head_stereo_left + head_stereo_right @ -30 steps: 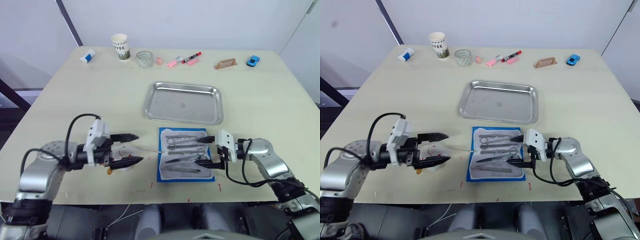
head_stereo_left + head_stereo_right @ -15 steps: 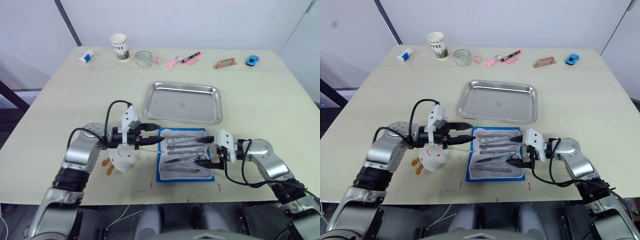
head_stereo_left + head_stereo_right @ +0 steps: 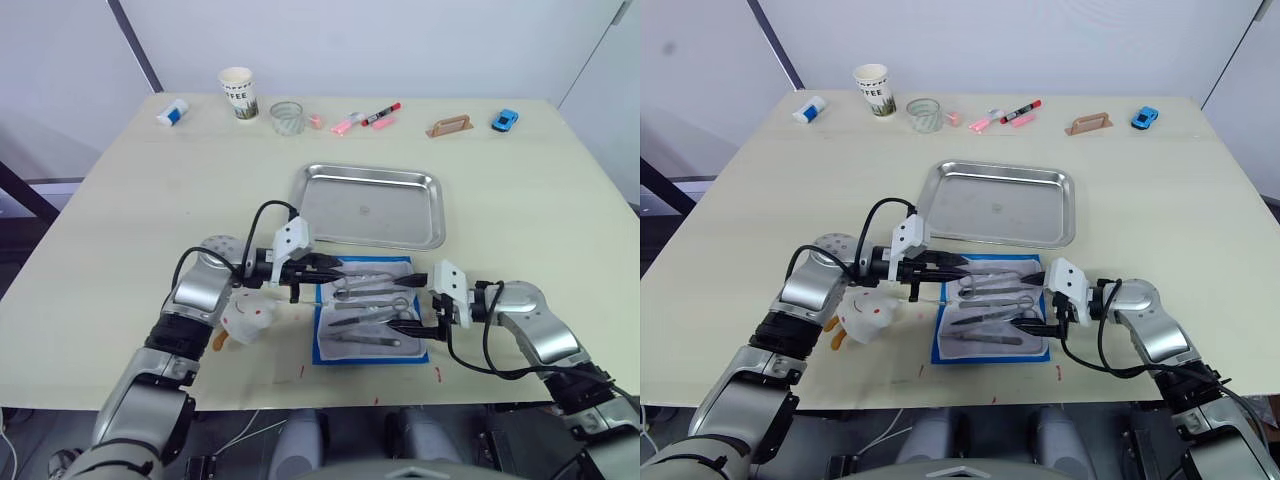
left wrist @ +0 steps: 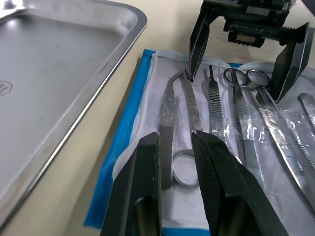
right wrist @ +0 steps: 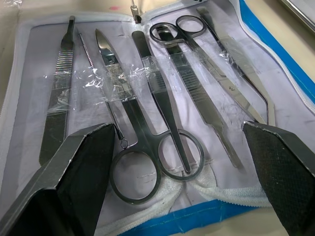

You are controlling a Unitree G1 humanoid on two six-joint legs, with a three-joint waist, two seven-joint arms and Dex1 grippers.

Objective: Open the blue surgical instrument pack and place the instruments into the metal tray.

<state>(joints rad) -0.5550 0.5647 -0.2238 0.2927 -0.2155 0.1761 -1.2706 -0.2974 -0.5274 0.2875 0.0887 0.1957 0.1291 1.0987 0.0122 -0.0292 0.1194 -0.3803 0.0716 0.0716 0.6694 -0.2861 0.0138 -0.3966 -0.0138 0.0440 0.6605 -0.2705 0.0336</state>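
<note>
The blue surgical instrument pack [image 3: 321,340] lies unfolded on the table just in front of the metal tray [image 3: 370,210]. Several silvery instruments [image 3: 370,295] rest side by side on its pale lining under strips of clear tape, among them ring-handled scissors [image 5: 167,123]. My left gripper [image 3: 335,268] hovers over the pack's far left corner, its fingers [image 4: 147,177] narrowed to a small gap above a ring handle [image 4: 184,167]; nothing is visibly gripped. At the pack's right edge my right gripper [image 3: 402,303] stands wide open, spanning the instruments' handles.
A white chick-shaped toy [image 3: 245,318] lies under my left forearm. Along the far edge stand a paper cup [image 3: 239,92], a glass [image 3: 288,117], markers [image 3: 368,120], a wooden block [image 3: 450,127], a blue toy car [image 3: 506,121] and a small white-blue item [image 3: 175,112].
My left arm has swung right from the table's left side to the pack's far left corner, and its fingers have narrowed from wide open. The right arm has stayed put.
</note>
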